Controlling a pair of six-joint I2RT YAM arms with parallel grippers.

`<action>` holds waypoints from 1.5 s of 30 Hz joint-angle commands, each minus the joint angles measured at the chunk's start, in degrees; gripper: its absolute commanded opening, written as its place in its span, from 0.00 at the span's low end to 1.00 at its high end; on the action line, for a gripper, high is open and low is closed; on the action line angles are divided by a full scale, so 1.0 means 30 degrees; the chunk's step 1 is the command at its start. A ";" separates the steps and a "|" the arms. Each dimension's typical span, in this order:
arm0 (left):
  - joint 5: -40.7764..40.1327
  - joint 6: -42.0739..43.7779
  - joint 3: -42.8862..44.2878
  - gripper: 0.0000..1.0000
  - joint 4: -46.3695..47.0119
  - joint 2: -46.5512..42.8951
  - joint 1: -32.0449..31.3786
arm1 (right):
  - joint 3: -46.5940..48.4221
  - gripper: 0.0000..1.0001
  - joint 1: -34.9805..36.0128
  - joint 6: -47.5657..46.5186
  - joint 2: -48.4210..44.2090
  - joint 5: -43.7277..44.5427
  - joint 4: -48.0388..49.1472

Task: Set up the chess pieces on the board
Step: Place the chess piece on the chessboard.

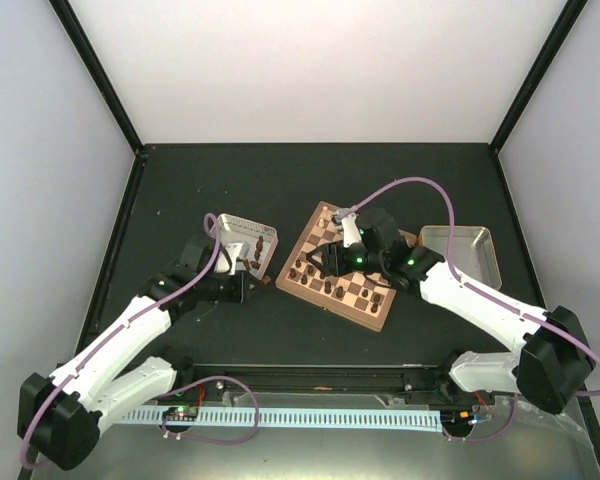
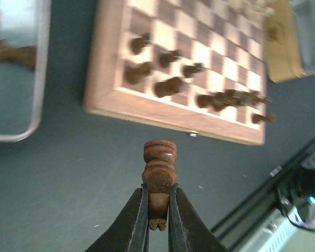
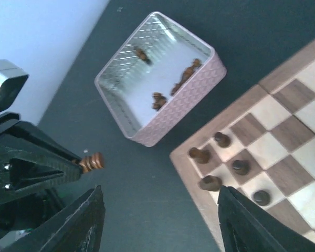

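The wooden board (image 1: 373, 315) lies mid-table with several dark chess pieces (image 1: 329, 286) along its near-left side. My left gripper (image 2: 158, 195) is shut on one dark brown chess piece (image 2: 159, 173), held above the dark table just short of the board's rim (image 2: 113, 102). That held piece (image 3: 92, 161) also shows in the right wrist view. My right gripper (image 3: 160, 212) is open with nothing between its fingers, hovering over the board's left corner (image 3: 191, 170). Dark pieces (image 3: 200, 155) stand on the squares beside it.
A metal tray (image 3: 174, 111) left of the board holds several loose dark pieces (image 3: 158, 100). A second metal tray (image 1: 483, 262) stands right of the board. Cream-white chessmen (image 2: 249, 6) stand at the board's far end. The two grippers (image 1: 263, 281) (image 1: 315, 263) are close together.
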 commanded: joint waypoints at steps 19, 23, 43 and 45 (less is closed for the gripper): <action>0.4855 0.1859 0.3838 0.01 1.0101 0.2629 -0.3225 | -0.3472 0.55 -0.0040 1.2875 -0.1873 -0.3843 1.0622; 0.4686 0.1453 0.3919 0.02 1.0703 0.2712 -0.3250 | -0.3580 0.40 -0.0054 1.3868 -0.1644 -0.4409 1.1391; 0.2327 -0.2684 0.0668 0.41 1.9042 0.2441 -0.3754 | -0.6064 0.01 -0.0149 2.1960 -0.2107 -0.1698 1.8001; 0.2458 -0.2881 0.0488 0.43 1.9616 0.2680 -0.4033 | -0.6261 0.01 -0.0177 2.2396 -0.2033 -0.1596 1.8517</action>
